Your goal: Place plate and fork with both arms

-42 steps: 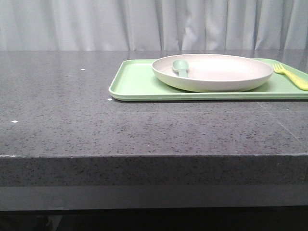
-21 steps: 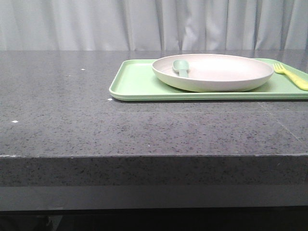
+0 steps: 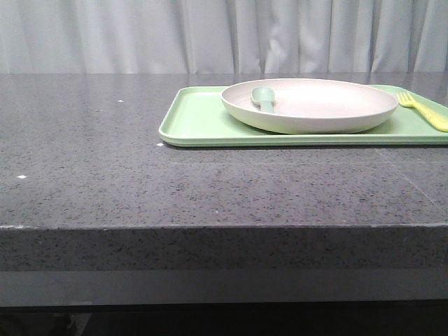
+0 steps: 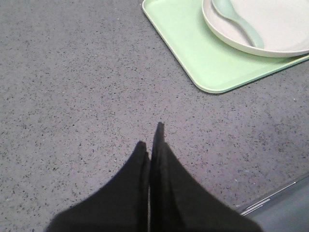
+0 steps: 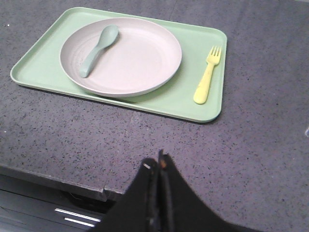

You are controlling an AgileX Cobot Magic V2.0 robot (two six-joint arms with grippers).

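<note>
1. Two tools, both clenched on nothing: left tool (image 4: 150,137) with fingertips pressed together over bare tabletop (image 4: 72,87), right tool (image 5: 157,162) likewise pinched to a point near the tabletop's front edge.
2. Hanging clear of everything, neither touching an object; absent from the front view altogether, so probably parked low and back, leaving the work area unobstructed.
3. Nearest to the left tool, though well apart: the corner of the light green tray (image 4: 193,53). Ahead of the right tool, also apart: the tray's long near rim.
4. Resting on the tray, toward its middle: the plate (image 5: 135,53), off-white, upright and flat, rim raised. Seemingly centred there to leave room beside it for cutlery.
5. Lying inside the plate: a teal spoon (image 5: 96,48), bowl near the far rim, handle pointing inward.
6. Lying on the tray just beside the plate, not touching it: the fork (image 5: 207,75), pale yellow, tines pointing away from the robot, on the robot's right side — a normal table-setting position.
7. Judged from this layout: plate and fork both already set on the tray, tools shut and withdrawn, so the task looks finished or very nearly so.
</note>
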